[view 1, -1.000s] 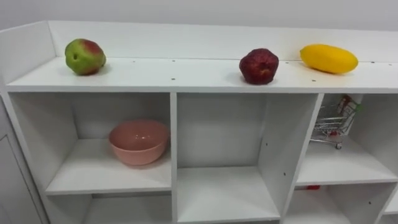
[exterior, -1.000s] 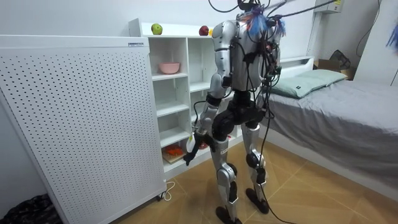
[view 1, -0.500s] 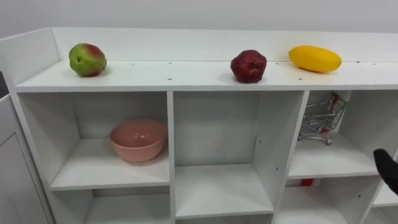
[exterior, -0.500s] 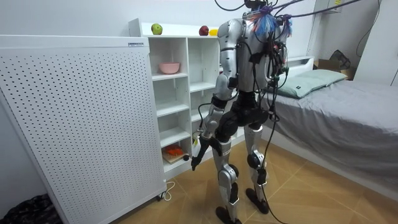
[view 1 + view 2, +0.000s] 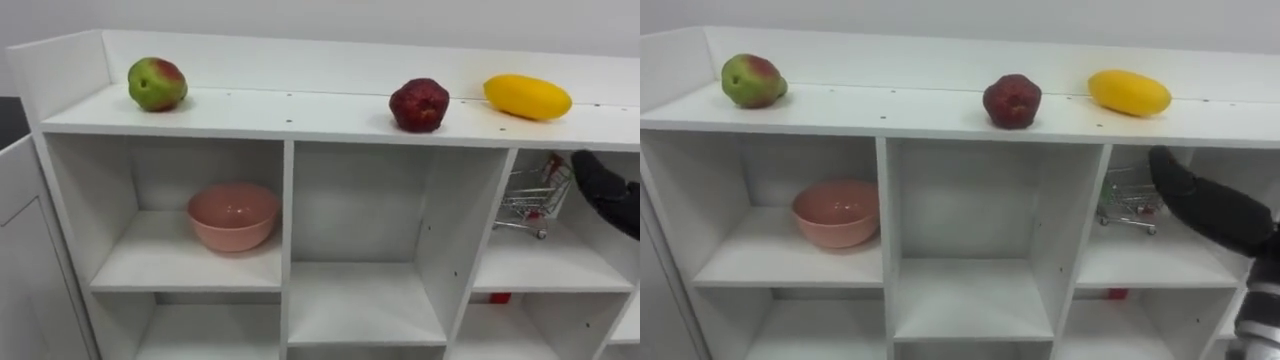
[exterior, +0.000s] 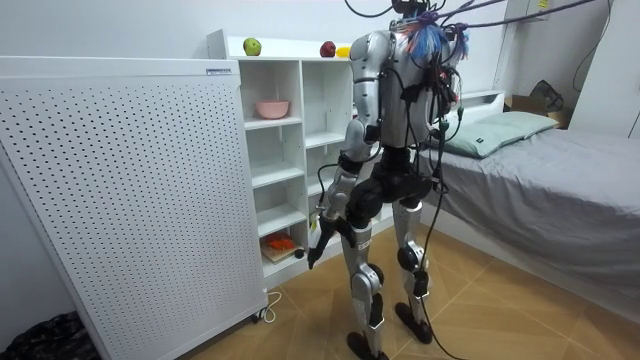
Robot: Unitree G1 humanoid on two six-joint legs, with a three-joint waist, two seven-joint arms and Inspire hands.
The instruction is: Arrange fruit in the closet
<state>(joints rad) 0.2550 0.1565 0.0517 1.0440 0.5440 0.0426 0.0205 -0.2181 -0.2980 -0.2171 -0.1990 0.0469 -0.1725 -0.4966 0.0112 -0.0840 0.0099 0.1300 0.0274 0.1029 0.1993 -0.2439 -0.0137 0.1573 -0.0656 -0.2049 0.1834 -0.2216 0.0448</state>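
Note:
A white closet (image 5: 300, 118) of open compartments stands right in front of me. On its top board lie a green-and-red fruit (image 5: 157, 83) at the left, a dark red fruit (image 5: 419, 104) right of the middle and a yellow oblong fruit (image 5: 527, 97) further right. My right hand (image 5: 1200, 205), dark, comes in from the right edge in front of the upper right compartment, below the yellow fruit, open and holding nothing. My left hand (image 6: 312, 243) hangs by my thigh with loose fingers, empty.
A pink bowl (image 5: 233, 216) sits in the upper left compartment and a small wire shopping cart (image 5: 528, 198) in the upper right one. A white perforated panel (image 6: 130, 180) adjoins the closet at the room view's left. A bed (image 6: 540, 170) lies to my right.
My right hand has risen from the lower right corner to the level of the cart compartment. The eye view has shifted slightly. The fruits have not moved.

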